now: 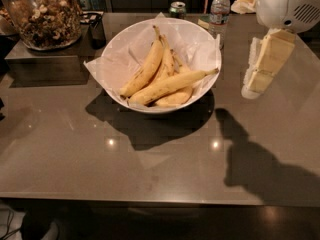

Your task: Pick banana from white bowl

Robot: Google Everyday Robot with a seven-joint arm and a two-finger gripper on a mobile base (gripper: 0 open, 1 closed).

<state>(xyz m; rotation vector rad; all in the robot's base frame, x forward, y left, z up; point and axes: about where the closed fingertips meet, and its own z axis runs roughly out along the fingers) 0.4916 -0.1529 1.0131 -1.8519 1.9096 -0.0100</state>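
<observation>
Banana (172,85): longest one, lying on top of other bananas (150,66) in white bowl (150,108), stem tip pointing at right rim. Bowl sits centre of table (100,154), nearer far edge. Open tabletop runs from bowl to near edge. Gripper (251,89) hangs just right of bowl, above right side, apart from rim; fully open. Bottle (219,9) and can (177,8) at far edge. Jar (42,14) at far-left corner.

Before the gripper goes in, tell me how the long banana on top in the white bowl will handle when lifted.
The banana looks whole and nearly straight, so it should lift stiff, though a hard squeeze could bruise it. It lies across other bananas, so lifting may nudge them. The gripper hangs right of the white bowl.
</observation>
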